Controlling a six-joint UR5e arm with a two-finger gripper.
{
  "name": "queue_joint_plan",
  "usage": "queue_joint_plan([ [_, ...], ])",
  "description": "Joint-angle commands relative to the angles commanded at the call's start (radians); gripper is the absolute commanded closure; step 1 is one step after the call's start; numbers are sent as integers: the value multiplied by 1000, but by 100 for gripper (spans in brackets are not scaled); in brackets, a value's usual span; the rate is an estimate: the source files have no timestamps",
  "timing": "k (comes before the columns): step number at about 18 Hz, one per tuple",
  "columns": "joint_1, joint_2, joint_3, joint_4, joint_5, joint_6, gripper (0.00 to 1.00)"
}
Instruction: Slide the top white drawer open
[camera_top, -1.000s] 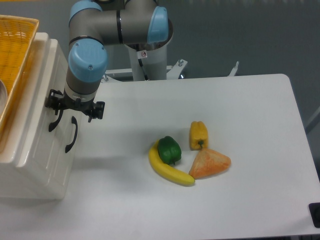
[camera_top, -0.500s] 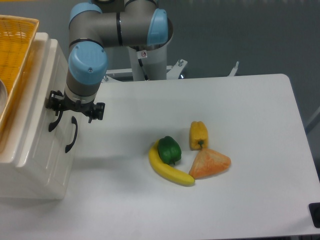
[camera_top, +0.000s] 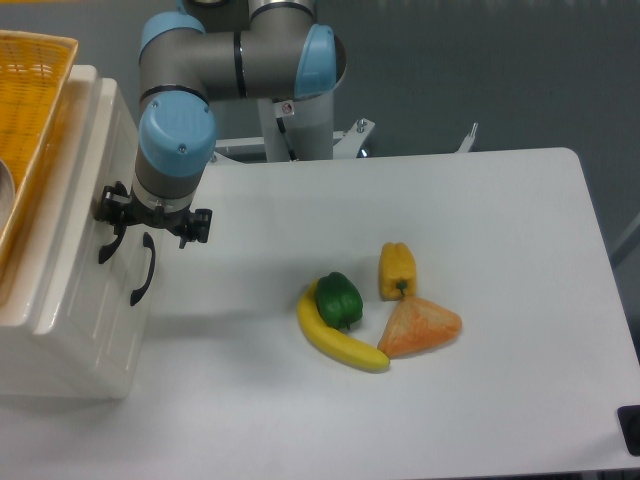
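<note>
The white cabinet (camera_top: 70, 345) stands at the table's left edge, its front facing right. The top white drawer (camera_top: 88, 200) carries a curved black bar handle (camera_top: 107, 245). The lower drawer (camera_top: 100, 325) has an identical handle (camera_top: 143, 270). My gripper (camera_top: 128, 226) hangs under the blue wrist joint, right against the top drawer's front at the upper end of its handle. It is wide open, though the wrist hides most of the fingers. The top drawer front sits about level with the cabinet face.
A yellow wicker basket (camera_top: 30, 90) rests on top of the cabinet. A banana (camera_top: 335, 342), a green pepper (camera_top: 338, 299), a yellow pepper (camera_top: 396, 270) and an orange wedge-shaped piece (camera_top: 420, 327) lie together in the middle of the white table (camera_top: 500, 230).
The wrist and gripper have moved down very slightly. Nothing else moved.
</note>
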Motion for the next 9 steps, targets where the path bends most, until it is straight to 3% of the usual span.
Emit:
queue_joint_plan([
  [9, 17, 0, -3, 0, 0, 8, 0],
])
